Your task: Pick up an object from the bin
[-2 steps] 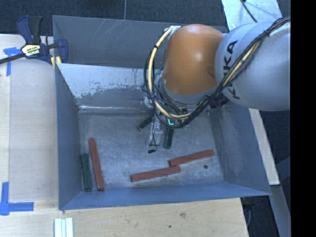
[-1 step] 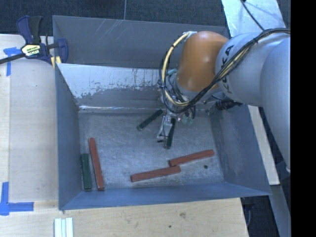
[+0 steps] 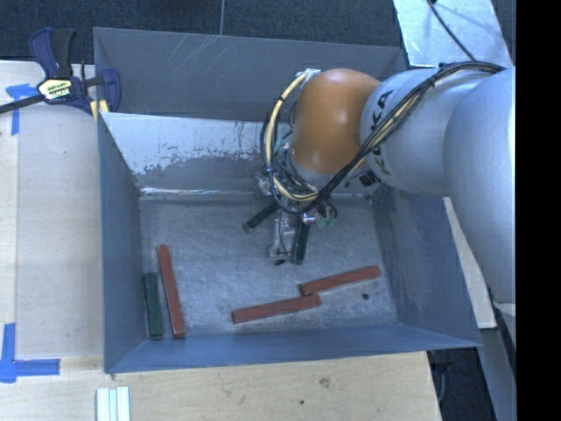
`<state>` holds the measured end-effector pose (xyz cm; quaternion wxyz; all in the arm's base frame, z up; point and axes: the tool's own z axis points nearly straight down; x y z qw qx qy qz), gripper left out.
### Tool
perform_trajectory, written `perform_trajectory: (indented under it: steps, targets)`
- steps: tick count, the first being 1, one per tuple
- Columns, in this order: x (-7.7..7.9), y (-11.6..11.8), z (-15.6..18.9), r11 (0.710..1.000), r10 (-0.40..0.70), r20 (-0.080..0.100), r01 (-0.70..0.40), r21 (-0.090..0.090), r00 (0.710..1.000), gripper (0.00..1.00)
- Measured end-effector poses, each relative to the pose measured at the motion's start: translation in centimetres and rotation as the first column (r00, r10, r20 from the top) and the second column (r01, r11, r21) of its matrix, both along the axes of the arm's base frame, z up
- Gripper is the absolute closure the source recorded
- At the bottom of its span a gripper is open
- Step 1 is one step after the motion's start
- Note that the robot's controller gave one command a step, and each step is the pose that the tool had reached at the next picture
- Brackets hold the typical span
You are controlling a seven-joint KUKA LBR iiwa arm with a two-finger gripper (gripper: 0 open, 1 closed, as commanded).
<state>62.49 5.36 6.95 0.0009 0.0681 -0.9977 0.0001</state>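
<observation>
Grey bin floor (image 3: 210, 266) lies open around the claw (image 3: 289, 251) — grip unclear — brown stick (image 3: 340, 280) nearby.

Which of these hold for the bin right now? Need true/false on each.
1. The green stick lies at the view's right side of the bin. False: it lies at the left, alongside the left brown stick.
2. The middle brown stick and the right brown stick lie nearer the front wall than the gripper. True.
3. The gripper holds a brown stick. False: it is over bare floor mid-bin, apart from every stick.
4. The bin holds four sticks in all. True.
</observation>
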Motion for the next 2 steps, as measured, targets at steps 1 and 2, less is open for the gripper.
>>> perform_trajectory:
  steps: [1, 2]
  targets:
    - [0.2, 0.0, 0.2, 1.0, -0.002, 0.005, 0.002, 0.002, 1.0, 1.0]
    - [-3.2, -5.3, 13.5, 1.0, 0.014, 0.013, -0.014, -0.001, 1.0, 1.0]
